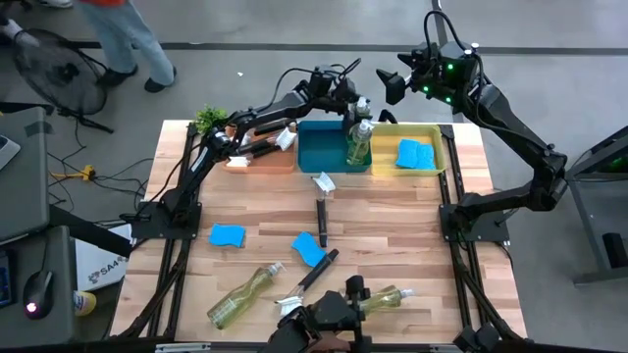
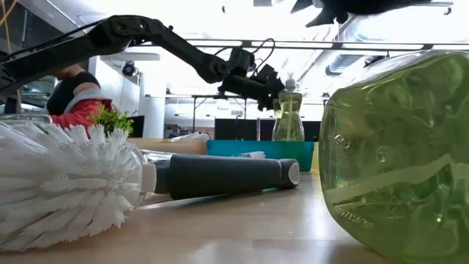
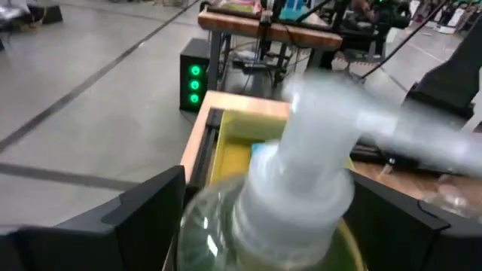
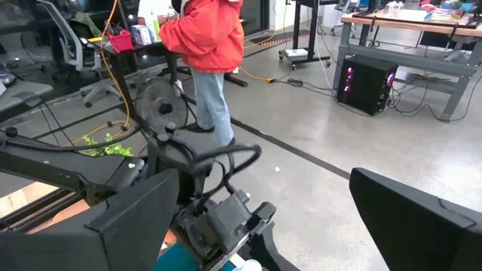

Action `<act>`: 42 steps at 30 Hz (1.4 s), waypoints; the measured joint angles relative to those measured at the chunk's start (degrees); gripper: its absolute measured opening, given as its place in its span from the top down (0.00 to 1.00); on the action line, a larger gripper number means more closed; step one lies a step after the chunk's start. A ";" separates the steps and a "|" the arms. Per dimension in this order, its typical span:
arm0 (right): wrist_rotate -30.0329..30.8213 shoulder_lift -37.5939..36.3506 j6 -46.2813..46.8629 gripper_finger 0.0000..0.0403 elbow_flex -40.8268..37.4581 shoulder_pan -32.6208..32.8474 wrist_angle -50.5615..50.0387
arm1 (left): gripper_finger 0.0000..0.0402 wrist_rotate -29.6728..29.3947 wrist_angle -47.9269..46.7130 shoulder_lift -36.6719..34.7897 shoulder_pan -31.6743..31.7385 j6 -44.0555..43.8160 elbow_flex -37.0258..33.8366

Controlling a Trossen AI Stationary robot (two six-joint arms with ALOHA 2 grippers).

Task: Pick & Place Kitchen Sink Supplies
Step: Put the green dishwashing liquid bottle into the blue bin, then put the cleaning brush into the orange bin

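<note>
A clear bottle [image 1: 358, 145] of yellow-green liquid stands upright on its base in the teal bin [image 1: 319, 157]. My left gripper [image 1: 353, 105] is open at the bottle's pump top [image 3: 301, 135], one finger [image 3: 143, 218] on each side of the neck. A blue sponge [image 1: 416, 155] lies in the yellow bin [image 1: 442, 137]. On the table lie two more sponges [image 1: 228, 235], two brushes [image 1: 321, 211] and two bottles [image 1: 245, 294] on their sides. My right gripper [image 1: 391, 83] hangs open, high above the table's far edge.
An orange-brown tray [image 1: 263, 162] holding brushes sits left of the teal bin, with a small green plant [image 1: 210, 120] behind it. In the low view a lying bottle [image 2: 396, 161] and a brush head [image 2: 66, 183] fill the near foreground. A person [image 4: 203, 45] stands beyond the table.
</note>
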 joint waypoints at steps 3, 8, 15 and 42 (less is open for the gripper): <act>0.00 0.00 0.00 0.04 -0.02 0.00 0.00 | 0.17 1.08 0.05 0.00 0.00 0.06 0.88; -0.02 0.00 0.00 0.04 0.00 0.00 0.00 | 0.17 1.35 0.56 0.00 0.00 0.10 1.14; -0.03 0.00 0.02 0.04 0.00 0.00 0.00 | 0.17 1.72 2.05 -0.41 0.00 -1.40 1.14; -2.41 0.00 -0.13 0.04 -0.02 0.46 0.00 | 0.17 3.44 3.21 -10.79 0.00 -1.41 1.16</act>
